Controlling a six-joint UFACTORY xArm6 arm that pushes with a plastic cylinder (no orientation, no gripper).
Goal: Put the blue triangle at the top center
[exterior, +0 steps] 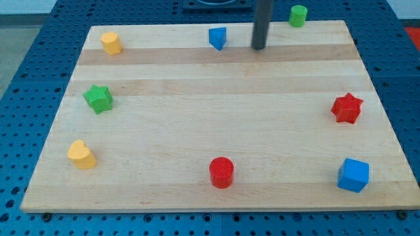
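Note:
The blue triangle [217,37] lies near the board's top edge, at the middle. My tip [259,48] touches the board just to the triangle's right, with a gap of about one block width between them. The dark rod rises straight up out of the view's top.
On the wooden board [210,85]: a yellow hexagon [111,42] at top left, a green cylinder [298,15] at top right, a green star [98,98] at left, a yellow heart [81,155] at bottom left, a red cylinder [221,172] at bottom centre, a red star [346,108] at right, a blue cube [354,174] at bottom right.

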